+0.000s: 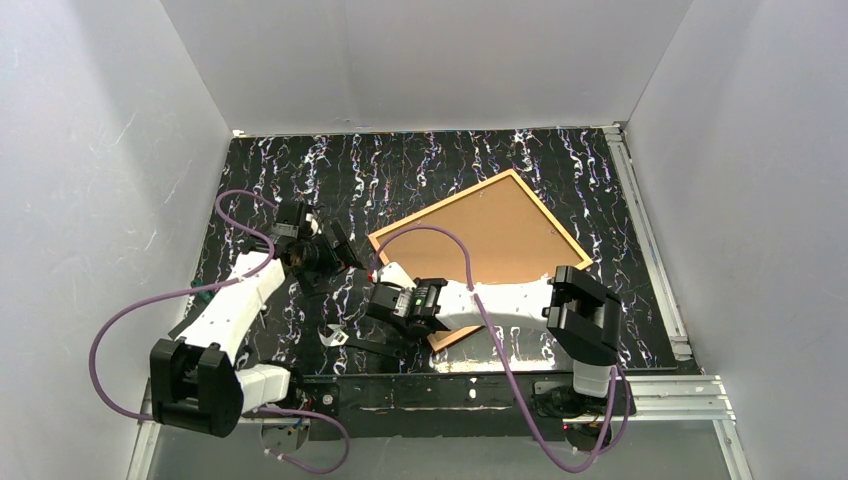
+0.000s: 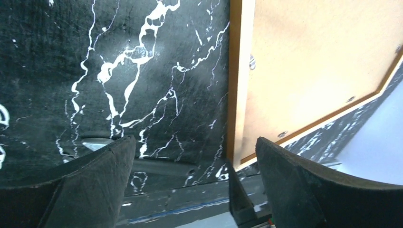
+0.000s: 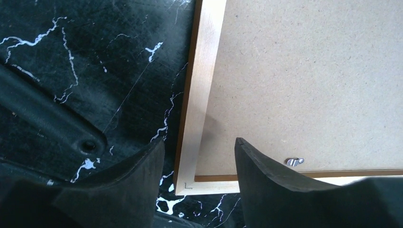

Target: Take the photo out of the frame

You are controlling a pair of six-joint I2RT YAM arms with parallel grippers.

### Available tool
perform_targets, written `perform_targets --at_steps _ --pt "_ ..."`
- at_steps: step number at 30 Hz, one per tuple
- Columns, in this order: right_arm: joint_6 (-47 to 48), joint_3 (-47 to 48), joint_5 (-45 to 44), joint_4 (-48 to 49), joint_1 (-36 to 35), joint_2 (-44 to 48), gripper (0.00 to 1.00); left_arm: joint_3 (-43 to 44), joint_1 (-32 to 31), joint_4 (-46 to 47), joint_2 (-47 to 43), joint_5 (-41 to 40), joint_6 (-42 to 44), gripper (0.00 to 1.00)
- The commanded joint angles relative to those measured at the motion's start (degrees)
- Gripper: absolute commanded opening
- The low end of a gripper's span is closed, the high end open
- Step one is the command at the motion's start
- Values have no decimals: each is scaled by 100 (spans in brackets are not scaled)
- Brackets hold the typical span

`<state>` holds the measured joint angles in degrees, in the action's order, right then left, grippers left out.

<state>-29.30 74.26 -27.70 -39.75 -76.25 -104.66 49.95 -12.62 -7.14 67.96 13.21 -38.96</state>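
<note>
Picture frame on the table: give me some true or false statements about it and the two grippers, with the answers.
1. The frame lies face down, backing board up. True.
2. The left gripper is clamped on the frame. False: it is open over the table, beside the frame.
3. The right gripper has its jaws astride the frame's border near a corner. True.
4. The backing board has been lifted out. False: it sits inside the frame, a metal clip at its edge.
5. The wrench rests on the board. False: it lies on the table, off the frame.
</note>
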Motion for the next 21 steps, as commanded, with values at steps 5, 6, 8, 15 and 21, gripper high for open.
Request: perform_targets --at_steps 5,6,8,15,21 --pt "-103 284 -252 -188 -13 -390 56 -158 348 211 422 950 -1144 98" --pt "-91 297 -233 -185 -13 -427 55 -120 348 205 480 952 -1188 98" --pt "-77 301 -210 -168 -13 -485 53 -105 357 246 618 991 -1298 98" --pt "30 339 -85 -98 -13 -625 40 -123 366 596 1144 1396 -1743 98" --pt "30 389 -102 -137 -13 -620 15 -270 367 1017 1327 1626 -1821 98"
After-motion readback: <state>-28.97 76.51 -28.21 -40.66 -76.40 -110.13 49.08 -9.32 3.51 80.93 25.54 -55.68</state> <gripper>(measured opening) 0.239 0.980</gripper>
